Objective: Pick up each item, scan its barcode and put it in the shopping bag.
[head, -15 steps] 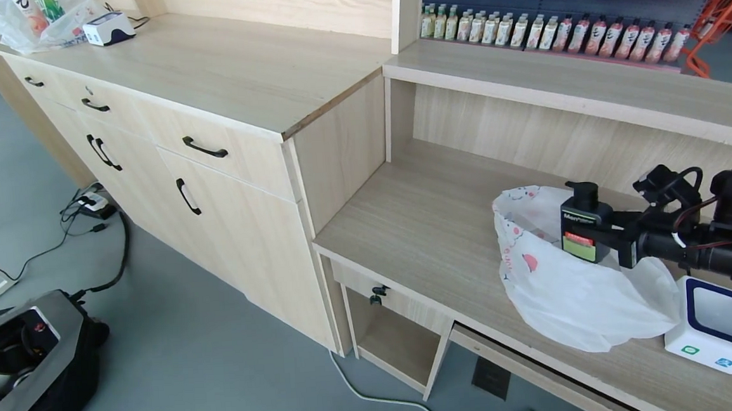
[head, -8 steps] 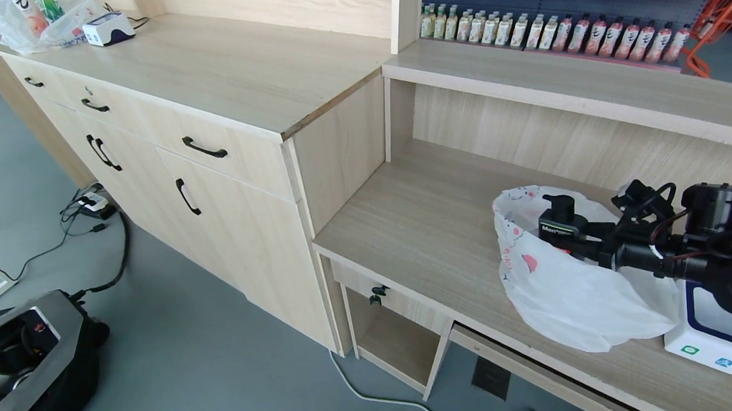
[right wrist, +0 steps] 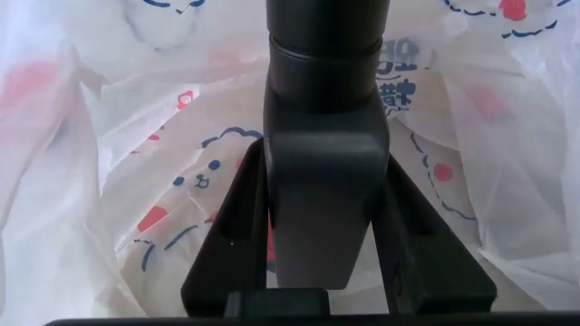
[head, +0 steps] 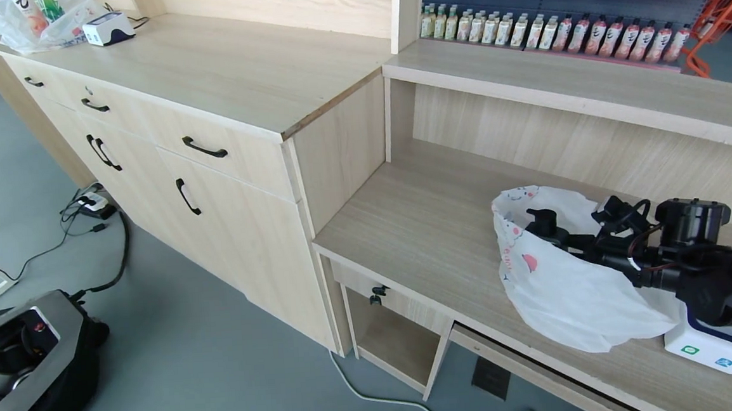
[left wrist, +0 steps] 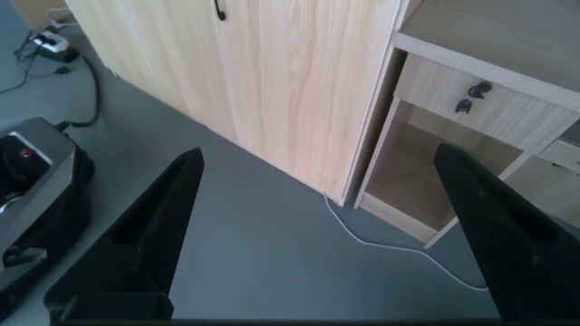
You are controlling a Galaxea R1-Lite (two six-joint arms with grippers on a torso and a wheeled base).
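My right gripper (head: 562, 239) is shut on a black pump bottle (head: 542, 221), which sits low inside the mouth of the white printed shopping bag (head: 568, 288) on the lower counter; the pump head still shows above the rim. From the right wrist, the dark bottle (right wrist: 324, 145) stands clamped between the two fingers (right wrist: 227, 235) with bag plastic (right wrist: 109, 181) all around. A white and blue barcode scanner (head: 711, 343) stands just right of the bag, partly behind my right arm. My left gripper (left wrist: 317, 235) hangs open over the grey floor, holding nothing.
The lower counter (head: 431, 227) has bare wood left of the bag. A higher cabinet top (head: 218, 68) carries another bag (head: 37, 22) and scanner (head: 107, 27) at its far end. Shelves of bottles (head: 546, 29) stand behind. Cables (head: 86, 210) lie on the floor.
My right gripper has moved down and left with the black bottle, lowering it into the bag until its label is hidden. The left arm has stayed still.
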